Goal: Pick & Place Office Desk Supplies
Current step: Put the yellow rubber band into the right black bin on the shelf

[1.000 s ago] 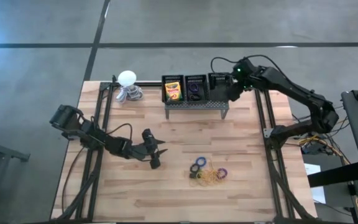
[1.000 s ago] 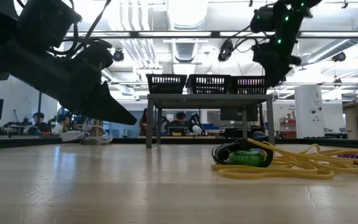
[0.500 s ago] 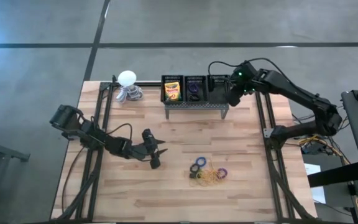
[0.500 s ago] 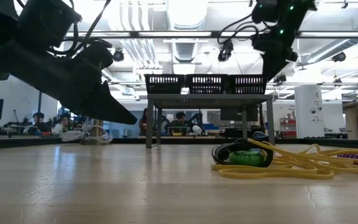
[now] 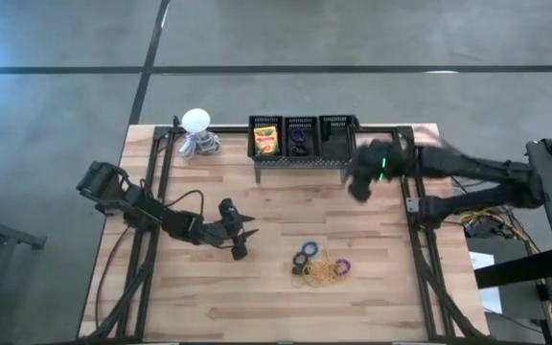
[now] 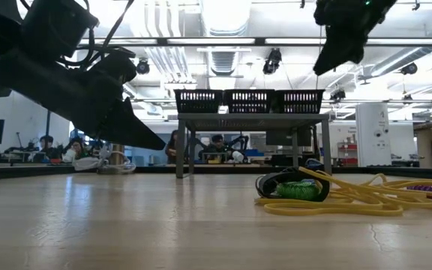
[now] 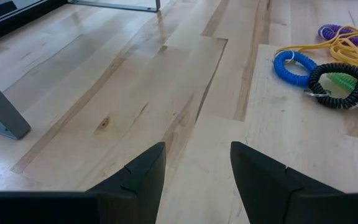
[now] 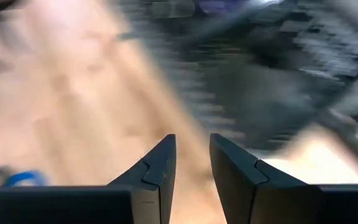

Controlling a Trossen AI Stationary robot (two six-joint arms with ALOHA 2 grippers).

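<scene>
The coiled rings [image 5: 305, 254] and rubber bands [image 5: 329, 272] are judged light, soft, springy — best pinched across one rim. Left gripper [image 5: 241, 233] fingers stand apart, empty; right gripper [image 5: 360, 184] fingers narrow, empty.

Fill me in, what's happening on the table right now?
The right gripper hangs empty in front of the three-bin rack, its fingers narrowly apart. The left gripper waits open and empty above the table's middle. A crayon box sits in the rack's left bin. The loose elastic rings and yellow rubber bands lie in a pile on the table, not yet picked.
</scene>
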